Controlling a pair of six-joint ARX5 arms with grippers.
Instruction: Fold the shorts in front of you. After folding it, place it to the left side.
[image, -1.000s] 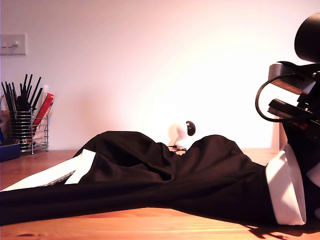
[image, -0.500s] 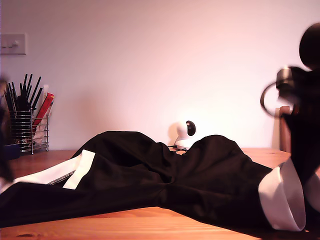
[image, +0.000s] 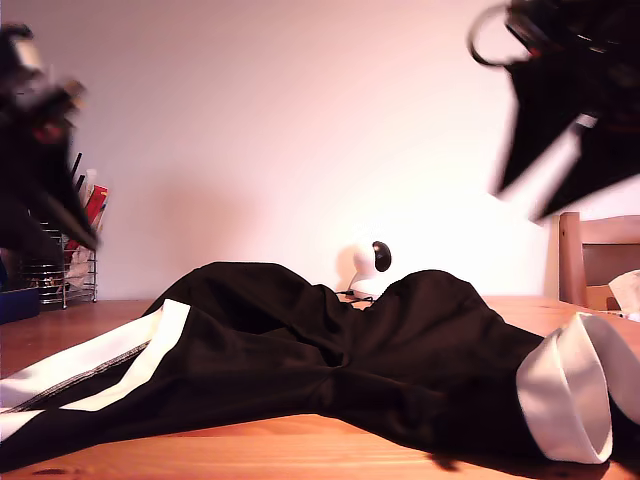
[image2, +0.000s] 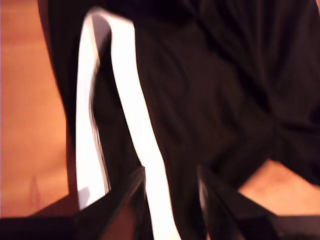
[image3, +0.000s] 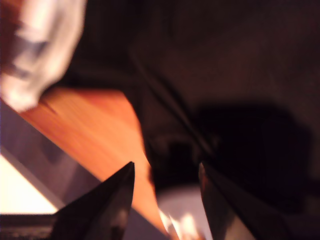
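The black shorts (image: 330, 350) lie spread across the wooden table (image: 300, 450). White side bands (image: 110, 365) run toward the exterior view's left, and a white hem band (image: 560, 400) curls up at that view's right. My first gripper (image: 80, 230) hangs blurred high above the banded end, open and holding nothing. In the first wrist view its fingers (image2: 132, 200) stand apart over a white band (image2: 135, 110). My second gripper (image: 522, 200) is raised, blurred, above the hem end, also open. In the second wrist view its fingertips (image3: 122, 195) frame black fabric (image3: 225, 75) and bare wood.
A small white round camera (image: 365, 265) stands behind the shorts. A wire holder of dark utensils (image: 55, 255) and a blue object (image: 15, 300) sit at the exterior view's far left. A wooden chair back (image: 595, 255) shows at its right.
Both arms have risen fast off the ends of the shorts. The white bands at the exterior view's left now lie longer and flatter, and the hem at its right has dropped free.
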